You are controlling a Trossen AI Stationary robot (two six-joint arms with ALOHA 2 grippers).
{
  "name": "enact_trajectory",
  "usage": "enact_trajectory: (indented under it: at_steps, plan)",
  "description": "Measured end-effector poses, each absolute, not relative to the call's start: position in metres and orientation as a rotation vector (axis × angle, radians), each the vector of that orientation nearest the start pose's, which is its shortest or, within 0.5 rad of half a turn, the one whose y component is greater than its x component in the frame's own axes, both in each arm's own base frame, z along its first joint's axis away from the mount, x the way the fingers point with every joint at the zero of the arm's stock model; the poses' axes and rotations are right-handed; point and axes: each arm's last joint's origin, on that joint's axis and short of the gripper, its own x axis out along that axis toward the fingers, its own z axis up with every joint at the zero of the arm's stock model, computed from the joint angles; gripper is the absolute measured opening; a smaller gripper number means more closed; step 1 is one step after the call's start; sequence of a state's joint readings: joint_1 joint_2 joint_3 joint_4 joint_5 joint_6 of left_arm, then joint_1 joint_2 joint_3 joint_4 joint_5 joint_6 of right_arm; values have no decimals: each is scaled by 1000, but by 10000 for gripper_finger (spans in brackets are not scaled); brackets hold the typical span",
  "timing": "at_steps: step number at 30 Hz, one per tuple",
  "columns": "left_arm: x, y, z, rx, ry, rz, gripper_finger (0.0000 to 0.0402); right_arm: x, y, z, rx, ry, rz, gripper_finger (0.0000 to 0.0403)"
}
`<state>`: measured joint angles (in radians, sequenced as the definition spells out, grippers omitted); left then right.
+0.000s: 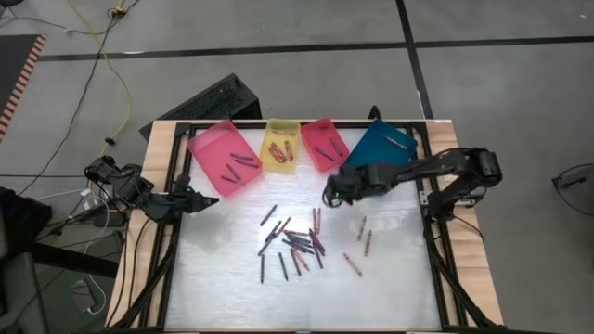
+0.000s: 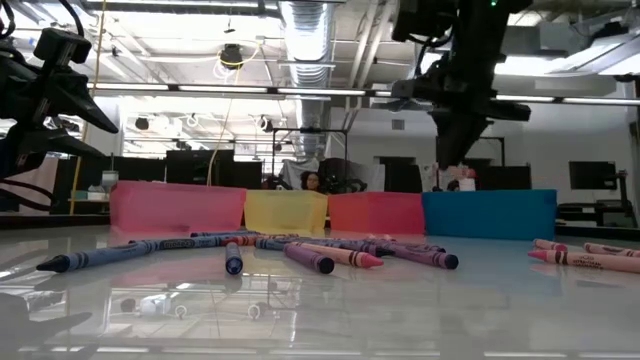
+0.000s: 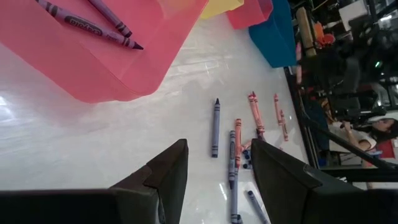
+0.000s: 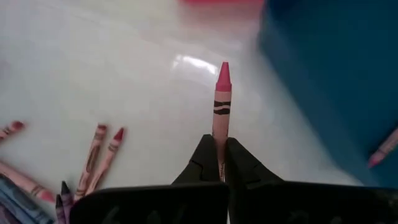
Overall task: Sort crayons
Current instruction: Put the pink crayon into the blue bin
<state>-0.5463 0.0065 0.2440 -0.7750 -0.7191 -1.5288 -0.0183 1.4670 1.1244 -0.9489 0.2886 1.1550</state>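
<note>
**Inspector:** Right hand (image 4: 219, 163) is clamped on one pink crayon (image 4: 221, 102), pinched near its middle so the tip end juts forward past the fingertips. In the high view that hand (image 1: 329, 192) hangs above the surface (image 1: 223, 288), just in front of the red tray (image 1: 320, 148) and the blue tray (image 1: 376, 148).

**Clerk:** Why there on the stick?

**Inspector:** My judgement: the free length lets the tip clear a tray wall before release. Which tray is intended I cannot tell.

**Clerk:** And the other arm?

**Inspector:** Left hand (image 3: 217, 180) waits over the surface's left edge beside the pink tray (image 3: 93, 68), fingers partly open, holding nothing and touching nothing.

**Clerk:** Remaining stock?

**Inspector:** Loose crayons (image 1: 297, 243) lie scattered at mid-surface, a few more apart to the right. Some already rest in the trays, the yellow tray (image 1: 278, 128) included; four purple ones (image 3: 93, 25) show in the pink tray. Sorting looks well short of finished.
</note>
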Motion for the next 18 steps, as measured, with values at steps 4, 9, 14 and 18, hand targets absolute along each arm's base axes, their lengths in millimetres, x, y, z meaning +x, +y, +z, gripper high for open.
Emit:
enact_trajectory:
  at_steps: [4, 9, 14, 18]
  plan:
    - [59, -13, 175, -1182, 208, 447, 165, 245, -31, 271, 813, 922, -993, 1]
    - [58, -13, 175, -1175, 199, 459, 165, 207, -49, 287, 761, 898, -1211, 1]
    - [58, -12, 175, -1166, 189, 474, 165, 187, -66, 287, 747, 962, -1380, 1]
    - [57, -12, 174, -1157, 195, 483, 165, 188, -81, 278, 738, 970, -1406, 1]
